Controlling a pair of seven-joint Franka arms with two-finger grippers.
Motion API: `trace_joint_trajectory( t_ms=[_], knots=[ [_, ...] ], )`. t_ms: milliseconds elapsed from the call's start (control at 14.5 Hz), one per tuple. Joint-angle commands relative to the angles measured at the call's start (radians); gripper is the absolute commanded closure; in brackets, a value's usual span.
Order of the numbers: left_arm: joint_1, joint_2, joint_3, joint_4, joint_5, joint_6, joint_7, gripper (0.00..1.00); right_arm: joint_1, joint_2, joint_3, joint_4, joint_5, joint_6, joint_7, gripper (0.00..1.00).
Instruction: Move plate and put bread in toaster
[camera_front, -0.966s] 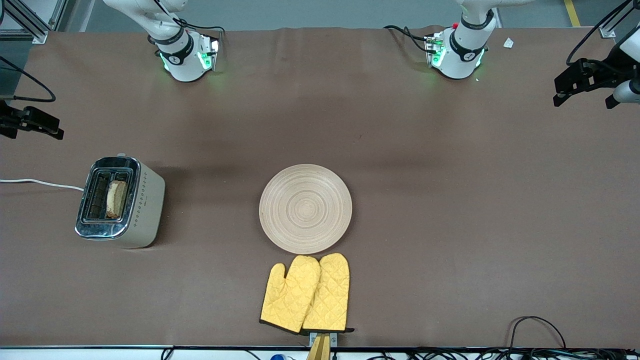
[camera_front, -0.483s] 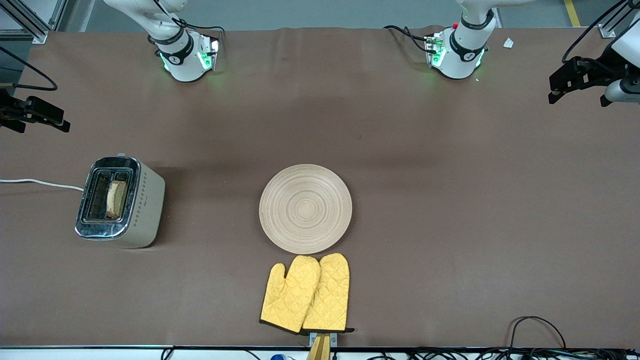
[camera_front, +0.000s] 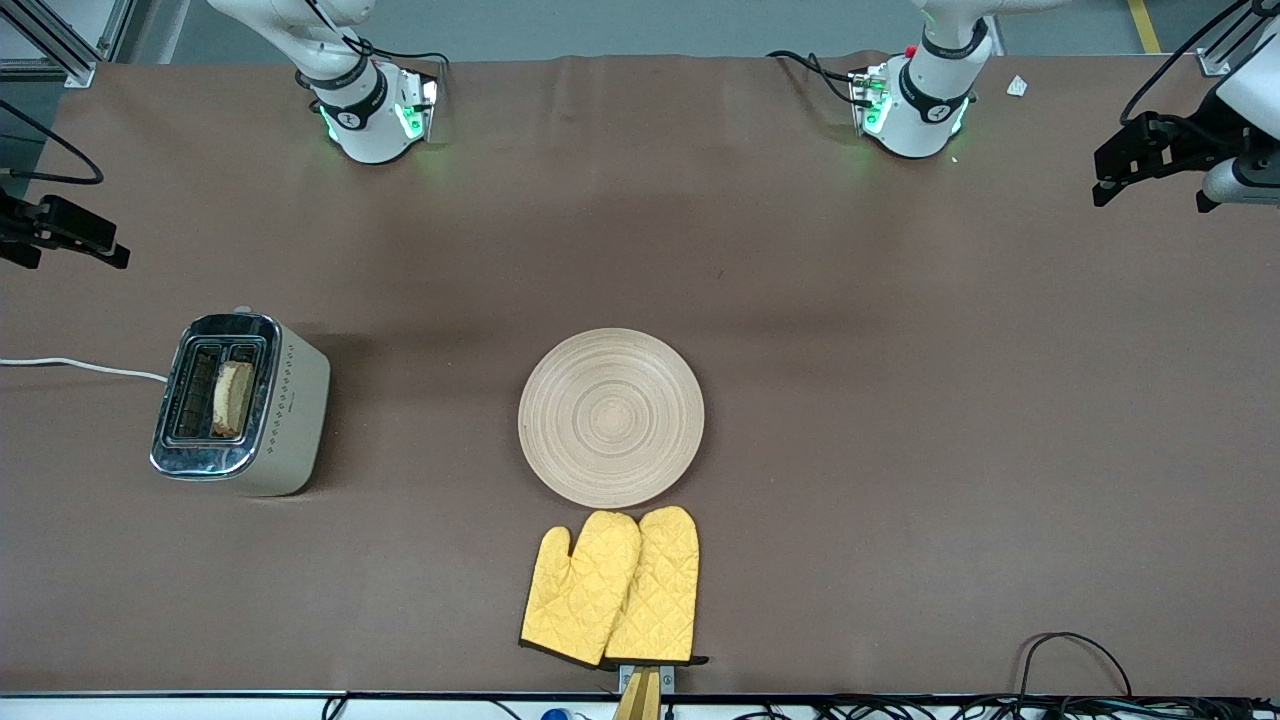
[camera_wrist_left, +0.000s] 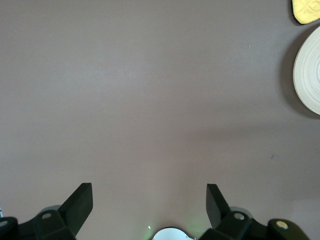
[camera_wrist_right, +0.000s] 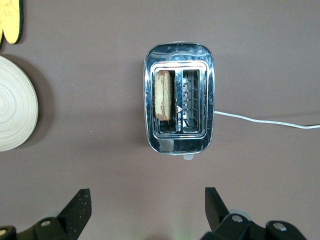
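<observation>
The cream toaster (camera_front: 262, 420) with a chrome top stands at the right arm's end of the table. The bread (camera_front: 232, 398) stands upright in one of its slots, as the right wrist view also shows for the bread (camera_wrist_right: 163, 95) and the toaster (camera_wrist_right: 178, 145). The bare wooden plate (camera_front: 611, 417) lies mid-table. My right gripper (camera_front: 66, 234) hangs open over the table edge beside the toaster, with the right gripper (camera_wrist_right: 147, 205) holding nothing. My left gripper (camera_front: 1142, 160) hangs open over bare table at the left arm's end, and the left gripper (camera_wrist_left: 148, 200) holds nothing.
Two yellow oven mitts (camera_front: 612, 588) lie just nearer the front camera than the plate, touching its rim. A white cord (camera_front: 80, 366) runs from the toaster off the table's end. Cables (camera_front: 1070, 660) lie at the front edge.
Both grippers have shifted slightly at their ends of the table and stay open. The toaster, bread, plate and mitts have not moved.
</observation>
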Motion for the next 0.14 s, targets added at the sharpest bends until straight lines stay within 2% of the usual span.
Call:
trace_joint_trajectory(
  t_ms=[0, 69],
  knots=[
    [0.0, 0.005, -0.002, 0.022, -0.009, -0.021, 0.006, 0.0, -0.027, -0.011, 0.014, -0.013, 0.026, 0.019, 0.001, 0.0],
    [0.0, 0.005, -0.002, 0.022, -0.009, -0.021, 0.006, 0.0, -0.025, -0.011, 0.014, -0.013, 0.025, 0.014, 0.001, 0.0]
  ],
)
